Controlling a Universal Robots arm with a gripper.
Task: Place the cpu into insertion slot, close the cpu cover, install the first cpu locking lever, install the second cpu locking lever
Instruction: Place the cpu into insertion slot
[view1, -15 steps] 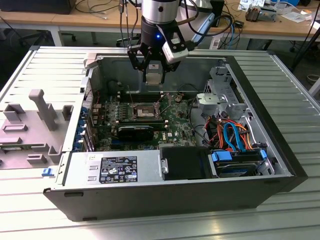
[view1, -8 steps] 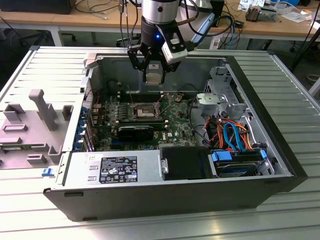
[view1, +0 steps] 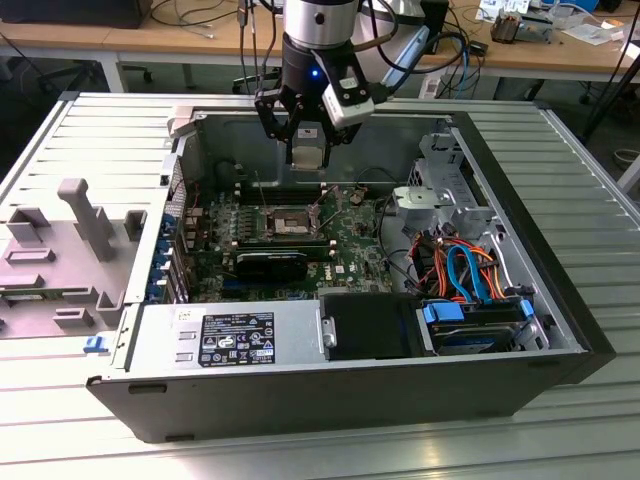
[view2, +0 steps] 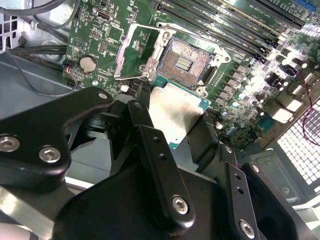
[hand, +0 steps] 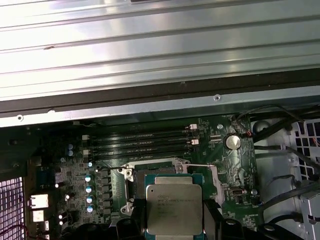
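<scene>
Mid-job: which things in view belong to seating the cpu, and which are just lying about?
In the job: black pincer gripping the flat square silver-grey cpu; square dark-centred insertion slot, bare; thin silvery cpu cover frame, swung open.
Lying about: long black memory slots; round silver coin battery; orange and blue cables; grey power supply box.

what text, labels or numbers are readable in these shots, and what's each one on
Nothing is legible.
power supply label: print too small to read.
cpu top: faint etched lines, too blurred to read.
circuit board: white markings, too small to read.
</scene>
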